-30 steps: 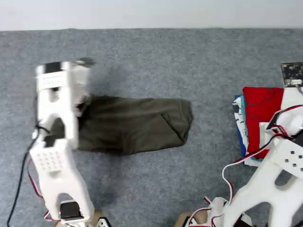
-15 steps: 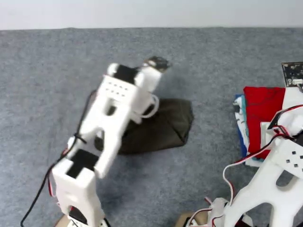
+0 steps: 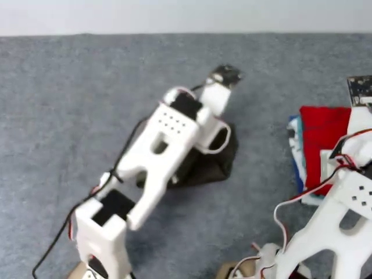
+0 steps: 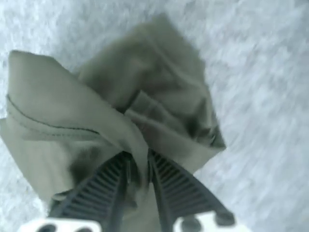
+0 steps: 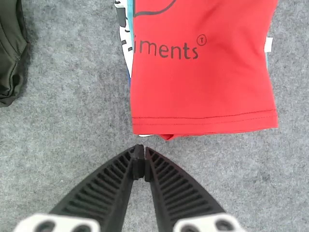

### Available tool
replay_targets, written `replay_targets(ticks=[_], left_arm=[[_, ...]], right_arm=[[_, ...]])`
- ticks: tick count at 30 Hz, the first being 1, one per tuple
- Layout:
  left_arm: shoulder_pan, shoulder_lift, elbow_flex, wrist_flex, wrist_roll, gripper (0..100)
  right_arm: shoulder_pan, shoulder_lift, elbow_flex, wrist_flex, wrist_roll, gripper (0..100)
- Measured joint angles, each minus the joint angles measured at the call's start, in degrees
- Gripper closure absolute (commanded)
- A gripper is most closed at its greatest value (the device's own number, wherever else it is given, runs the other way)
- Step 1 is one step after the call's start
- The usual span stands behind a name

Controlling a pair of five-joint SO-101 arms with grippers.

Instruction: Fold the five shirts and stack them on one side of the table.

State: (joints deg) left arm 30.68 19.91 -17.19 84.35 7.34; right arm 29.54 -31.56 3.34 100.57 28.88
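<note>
Two arms stand over the grey surface (image 3: pixel 75 93), and only one has cloth in it. The left arm (image 3: pixel 165 136) lies from 7 o'clock up toward 1 o'clock across the middle, and its jaws are clamped on a pinched-up fold of the olive shirt (image 4: pixel 159 87), with cloth draping off both sides of the pinch. From above, the olive shirt (image 3: pixel 218 163) shows as a dark bunched mass poking out from under that arm on its 4 o'clock side, resting on the surface near the centre. Off at 3 o'clock from it, well apart, sits the stack (image 3: pixel 295 157) with a red shirt (image 3: pixel 318 136) on top, tight to the right-hand edge. The right arm (image 3: pixel 343 215) hangs by that stack, its jaws pressed shut on nothing, tips just short of the red shirt's hem. I'd judge the olive shirt is mid-fold, so the crease should run roughly 12 to 6, and the finished bundle must then travel toward 3 o'clock. The left arm holds it, though the right is nearer the stack.
</note>
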Motion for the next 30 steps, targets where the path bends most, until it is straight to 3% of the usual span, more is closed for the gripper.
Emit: replay_targets(ticks=[6,15,21,26,30], left_arm=[[2.3,0.0,0.1,-4.9,0.7,98],[3.2,3.3,0.1,-2.9,-2.3,85],[-0.7,3.3,-5.1,2.0,-2.3,86],[-6.2,3.6,-13.3,8.5,-2.3,100],[-11.9,3.9,-13.4,9.0,-4.5,100]], right_arm=[[0.0,0.0,0.0,0.0,0.0,98.7],[0.0,0.0,0.0,0.0,0.0,98.7],[0.0,0.0,0.0,0.0,0.0,98.7],[0.0,0.0,0.0,0.0,0.0,98.7],[0.0,0.0,0.0,0.0,0.0,98.7]])
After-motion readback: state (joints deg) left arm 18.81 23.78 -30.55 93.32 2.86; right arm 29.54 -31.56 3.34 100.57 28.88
